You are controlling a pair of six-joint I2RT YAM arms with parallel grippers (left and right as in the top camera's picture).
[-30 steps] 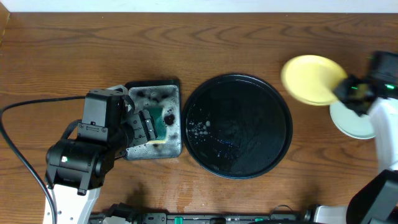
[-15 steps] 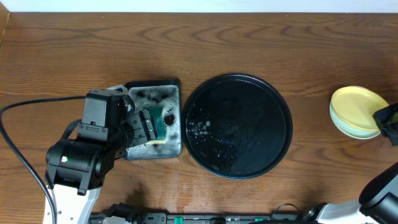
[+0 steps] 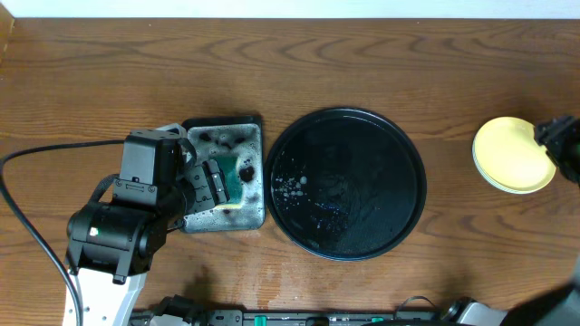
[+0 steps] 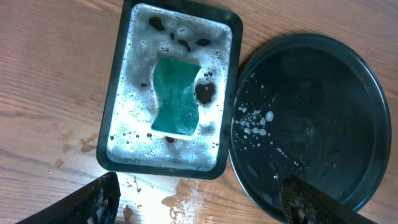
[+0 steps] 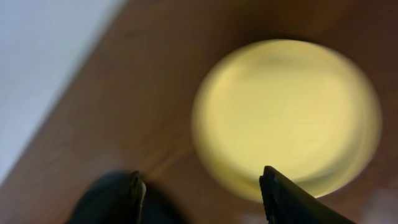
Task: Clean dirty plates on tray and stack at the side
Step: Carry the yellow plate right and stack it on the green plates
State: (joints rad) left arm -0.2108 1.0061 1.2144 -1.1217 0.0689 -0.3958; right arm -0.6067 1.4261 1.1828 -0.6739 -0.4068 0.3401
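We see the yellow plate (image 3: 512, 156) at far right of the worktop (image 3: 272, 63), apart from the black tray (image 3: 362, 154) at centre, right claw (image 5: 200, 175) parted over it, holding nothing, left claw (image 4: 200, 180) wide open, empty.

A brown wooden table (image 3: 362, 63) fills nearly the whole overhead view. Its surface is a warm, reddish mid-brown, with dark wavy grain running from left to right. Beyond the table's far edge, along the top of the view, lies a narrow off-white strip (image 3: 272, 7); whether it is wall or floor cannot be told. Near the front edge the wood carries dark damp marks (image 3: 272, 272), small blotches and streaks. The light is soft and even, leaving a faint sheen on the wood.
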